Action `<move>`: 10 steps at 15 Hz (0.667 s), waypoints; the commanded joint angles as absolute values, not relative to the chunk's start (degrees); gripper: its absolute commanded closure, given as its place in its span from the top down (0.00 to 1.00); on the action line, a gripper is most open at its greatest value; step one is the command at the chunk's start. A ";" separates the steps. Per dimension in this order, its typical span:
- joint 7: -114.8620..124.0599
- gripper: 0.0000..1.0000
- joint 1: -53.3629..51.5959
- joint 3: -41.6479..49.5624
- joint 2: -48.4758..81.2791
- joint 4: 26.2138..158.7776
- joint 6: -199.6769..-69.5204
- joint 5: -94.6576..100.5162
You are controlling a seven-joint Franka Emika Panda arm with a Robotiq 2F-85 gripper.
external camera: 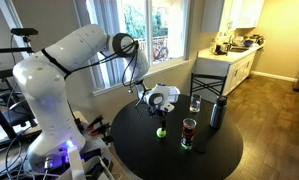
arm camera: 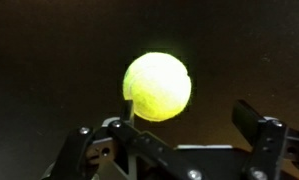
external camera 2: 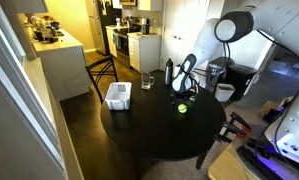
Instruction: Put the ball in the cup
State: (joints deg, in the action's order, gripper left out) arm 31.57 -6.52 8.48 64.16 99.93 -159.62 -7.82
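The lime-green ball (external camera: 160, 132) lies on the round black table (external camera: 139, 150), also seen in an exterior view (external camera 2: 182, 108). In the wrist view the ball (arm camera: 157, 87) sits below the open gripper (arm camera: 189, 118), close to the left finger and apart from the right one. The gripper (external camera: 157, 100) hovers above the ball, a little behind it, and is empty; it also shows in an exterior view (external camera 2: 186, 84). The reddish-brown tinted cup (external camera: 189, 133) stands upright just beside the ball. I cannot pick the cup out behind the gripper in the exterior view from the table's far side.
A clear drinking glass (external camera: 195, 103) (external camera 2: 147, 80) and a dark grey bottle (external camera: 218, 113) (external camera 2: 169, 72) stand on the table. A white basket (external camera 2: 117, 96) sits near its edge. A chair (external camera: 209, 85) is close by.
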 commanded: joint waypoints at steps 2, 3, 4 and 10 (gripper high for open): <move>30.89 1.00 -7.70 9.42 65.41 100.09 -158.47 -9.01; 31.02 1.00 -7.80 9.65 65.75 100.07 -158.46 -9.02; 31.11 1.00 -7.83 9.85 66.06 100.08 -158.38 -9.05; 30.63 0.74 -7.11 10.76 67.11 100.51 -158.68 -9.13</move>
